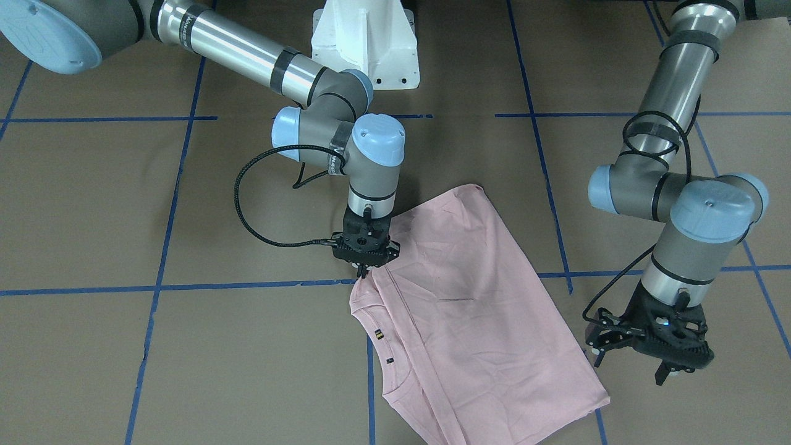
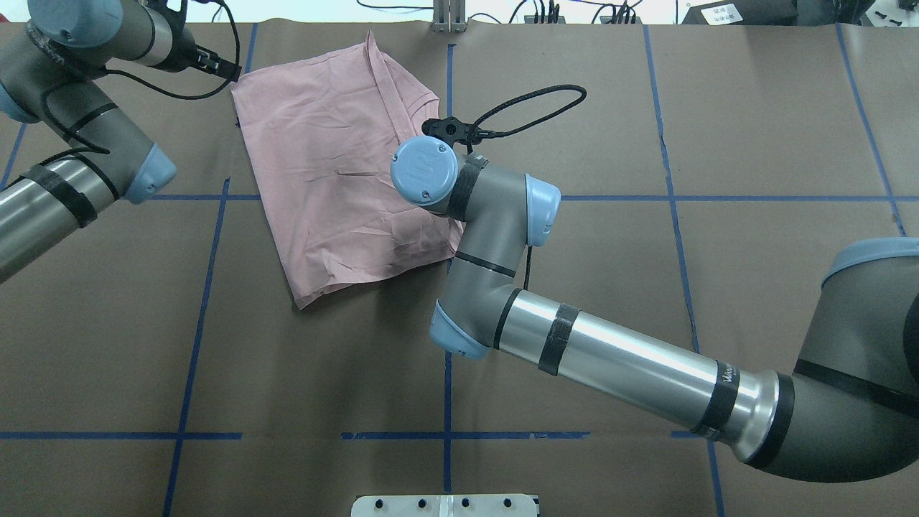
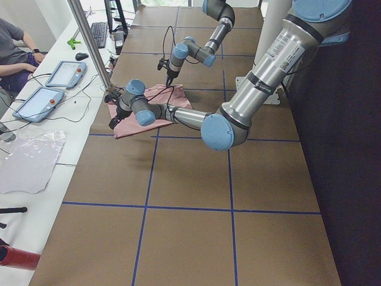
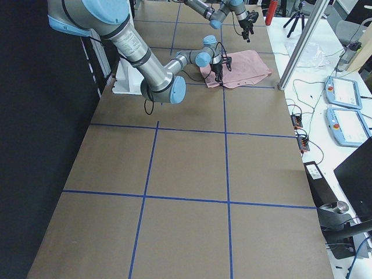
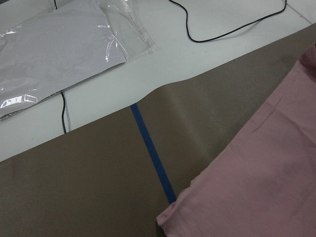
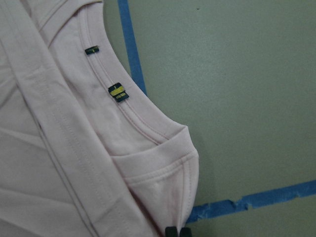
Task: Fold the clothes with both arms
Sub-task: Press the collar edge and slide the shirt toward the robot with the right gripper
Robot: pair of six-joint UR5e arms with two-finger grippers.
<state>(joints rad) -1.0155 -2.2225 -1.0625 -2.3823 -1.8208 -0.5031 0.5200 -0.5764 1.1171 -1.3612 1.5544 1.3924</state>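
Observation:
The pale pink T-shirt [image 1: 457,296] lies folded on the brown table, plain side up, with its ribbed collar [image 6: 133,113] and two small labels showing. It also shows in the overhead view [image 2: 330,179]. My right gripper [image 1: 364,272] points down at the shirt's shoulder corner beside the collar. Its fingertips [image 6: 171,231] are close together on the fabric edge. My left gripper [image 1: 627,369] is open and empty, held above the table just off the shirt's opposite side edge. The left wrist view shows only that edge of the shirt [image 5: 261,187].
The white pedestal base [image 1: 364,43] stands behind the shirt. Blue tape lines [image 1: 247,286] cross the table. A clear plastic bag [image 5: 59,44] and a black cable [image 5: 232,29] lie beyond the table's edge. A side desk with tablets [image 3: 59,74] and a seated person [image 3: 15,53] are there too.

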